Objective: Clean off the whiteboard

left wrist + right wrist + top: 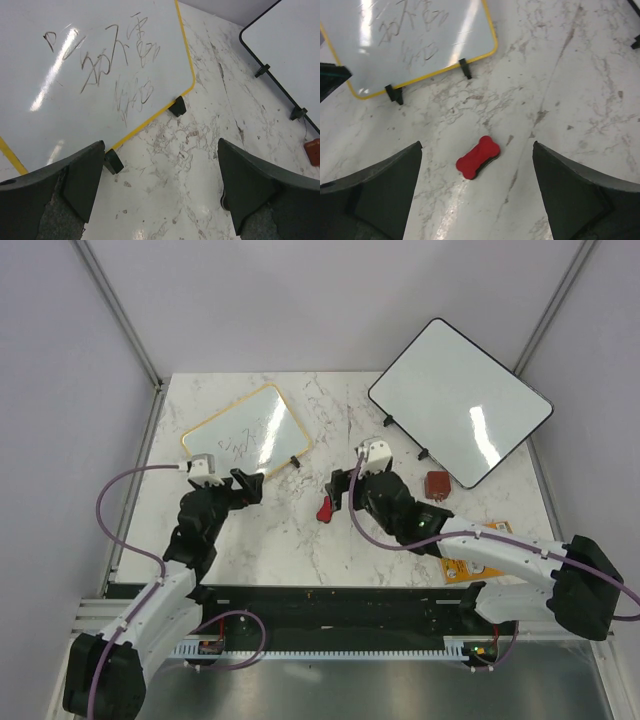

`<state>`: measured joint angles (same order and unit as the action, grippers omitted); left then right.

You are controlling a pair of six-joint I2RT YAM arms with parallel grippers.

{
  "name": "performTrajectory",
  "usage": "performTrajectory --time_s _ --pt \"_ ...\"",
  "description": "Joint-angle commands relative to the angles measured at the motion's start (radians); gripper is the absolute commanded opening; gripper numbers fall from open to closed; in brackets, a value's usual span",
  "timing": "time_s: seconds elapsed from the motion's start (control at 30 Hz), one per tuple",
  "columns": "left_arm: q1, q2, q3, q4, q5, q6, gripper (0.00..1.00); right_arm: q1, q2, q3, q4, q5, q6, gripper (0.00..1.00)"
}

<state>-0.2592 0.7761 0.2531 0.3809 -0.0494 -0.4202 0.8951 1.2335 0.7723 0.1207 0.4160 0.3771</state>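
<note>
1. The whiteboard (247,433) lies flat on the marble table (290,550), in its far left part. The pen scribbles (117,65) are not yet wiped, so I judge that the erasing itself has not begun.
2. The left gripper (160,167) hovers just beside the near edge of the board, its jaws spread wide and holding nothing. Probably it waits there to press the board down, because a light board would slide under wiping.
3. The right gripper (337,495) is also wide open and empty. It hangs over the red eraser (478,156), which rests on the table between its two fingers, apart from both of them.
4. This position suits a grasp from above – the eraser is needed first.
5. Two black feet (177,106) stick out from the board's near edge, a thing to avoid in wiping.
6. The larger black-framed board (460,400) stands at the far right, well apart – it is not the target.
</note>
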Motion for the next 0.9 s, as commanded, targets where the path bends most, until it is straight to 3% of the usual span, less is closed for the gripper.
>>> performTrajectory --time_s 0.0,0.13,0.3,0.5,0.53,0.57,0.6,0.87 --pt "0.015 -0.034 -0.011 -0.054 0.008 -0.048 1.0 0.107 0.021 0.005 0.001 0.195 0.034 0.98" --pt "0.032 -0.009 -0.003 -0.086 0.026 -0.043 1.0 0.128 0.11 0.071 -0.049 0.084 0.098 0.98" --pt "0.044 0.107 0.054 -0.191 -0.023 -0.04 1.0 0.139 0.216 0.174 -0.232 0.21 0.363 0.98" --pt "0.061 0.25 0.12 -0.235 -0.052 -0.064 0.99 0.142 0.337 0.26 -0.365 0.196 0.58 0.9" --pt "0.067 0.258 0.129 -0.246 -0.052 -0.069 0.99 0.143 0.354 0.263 -0.381 0.195 0.6 0.87" --pt "0.067 0.27 0.13 -0.246 -0.05 -0.071 0.99 0.143 0.36 0.262 -0.385 0.185 0.621 0.6" --pt "0.071 0.27 0.13 -0.244 -0.05 -0.072 0.99 0.143 0.369 0.259 -0.386 0.178 0.644 0.52" --pt "0.074 0.25 0.117 -0.237 -0.049 -0.077 0.99 0.151 0.495 0.278 -0.397 0.127 0.755 0.57"
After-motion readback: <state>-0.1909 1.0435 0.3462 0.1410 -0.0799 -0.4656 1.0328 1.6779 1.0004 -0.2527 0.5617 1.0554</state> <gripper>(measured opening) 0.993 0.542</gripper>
